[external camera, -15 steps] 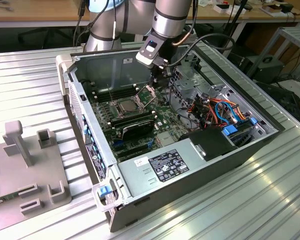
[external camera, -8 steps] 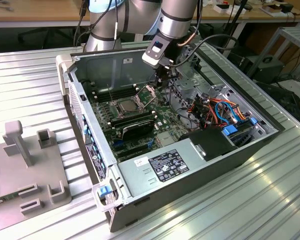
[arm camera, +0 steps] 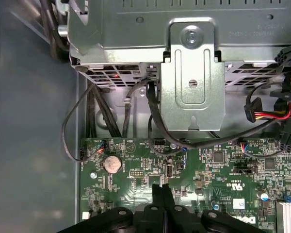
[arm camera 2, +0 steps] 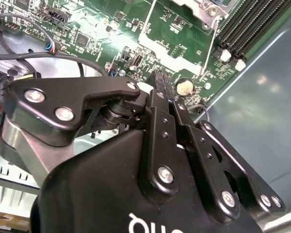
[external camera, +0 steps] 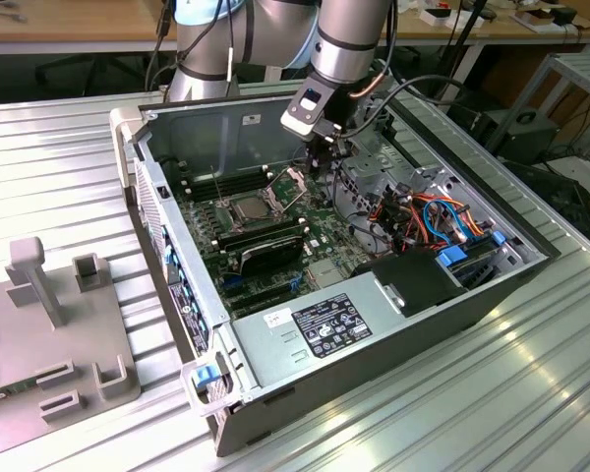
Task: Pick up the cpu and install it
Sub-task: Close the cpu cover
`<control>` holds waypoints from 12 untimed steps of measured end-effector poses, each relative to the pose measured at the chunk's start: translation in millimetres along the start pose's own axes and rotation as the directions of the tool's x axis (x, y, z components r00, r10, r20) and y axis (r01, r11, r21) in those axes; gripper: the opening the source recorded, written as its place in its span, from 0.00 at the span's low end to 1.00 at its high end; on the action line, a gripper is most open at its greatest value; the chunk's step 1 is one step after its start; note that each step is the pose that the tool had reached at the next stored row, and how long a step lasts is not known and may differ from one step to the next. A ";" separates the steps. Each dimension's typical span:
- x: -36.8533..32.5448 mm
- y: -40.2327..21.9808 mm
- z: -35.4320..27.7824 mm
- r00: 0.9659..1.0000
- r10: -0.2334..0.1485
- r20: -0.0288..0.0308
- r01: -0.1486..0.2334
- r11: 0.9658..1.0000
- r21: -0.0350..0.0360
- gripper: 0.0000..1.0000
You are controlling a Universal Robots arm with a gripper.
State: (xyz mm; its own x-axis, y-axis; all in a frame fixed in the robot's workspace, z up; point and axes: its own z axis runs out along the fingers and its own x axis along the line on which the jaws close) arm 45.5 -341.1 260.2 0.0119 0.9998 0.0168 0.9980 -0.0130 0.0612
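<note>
Jaws, closed tip to tip it seems, hang just above the green board (arm camera: 223,167) near its coin cell (arm camera: 112,164).

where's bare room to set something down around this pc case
Bare ribbed table lies along the computer case's side at the exterior view's right, and beyond the grey fixture at the exterior view's left. Inside is crowded: cables beside the gripper, motherboard filled.
</note>
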 end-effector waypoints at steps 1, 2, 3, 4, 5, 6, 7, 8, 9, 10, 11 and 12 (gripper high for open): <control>0.0 0.2 1.4 1.000 -0.001 0.001 0.001 1.000 0.000 0.11; -0.1 0.4 2.5 1.000 -0.001 0.002 0.001 1.000 0.000 0.11; -0.1 0.6 3.5 1.000 -0.002 0.003 0.002 1.000 0.000 0.11; -0.1 0.7 4.4 1.000 -0.002 0.004 0.002 1.000 0.000 0.11; -0.1 0.7 4.4 1.000 -0.003 0.004 0.003 1.000 0.000 0.11; -0.1 0.7 4.5 1.000 -0.003 0.004 0.003 1.000 0.000 0.11; -0.1 0.7 4.6 1.000 -0.003 0.004 0.003 1.000 0.000 0.11; -0.1 0.7 4.6 1.000 -0.003 0.004 0.003 1.000 0.000 0.11; -0.1 0.6 4.7 1.000 -0.003 0.004 0.003 1.000 0.000 0.11; -0.1 -1.2 4.9 1.000 -0.003 0.004 0.003 1.000 0.000 0.11; -0.1 -3.6 4.9 1.000 -0.003 0.004 0.003 1.000 -0.001 0.11; -0.2 -4.7 4.9 1.000 -0.003 0.004 0.003 1.000 -0.002 0.11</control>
State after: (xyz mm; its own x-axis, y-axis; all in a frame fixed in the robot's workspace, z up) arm 41.1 -341.1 255.0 0.0093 0.9999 0.0127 0.9980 -0.0101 0.0630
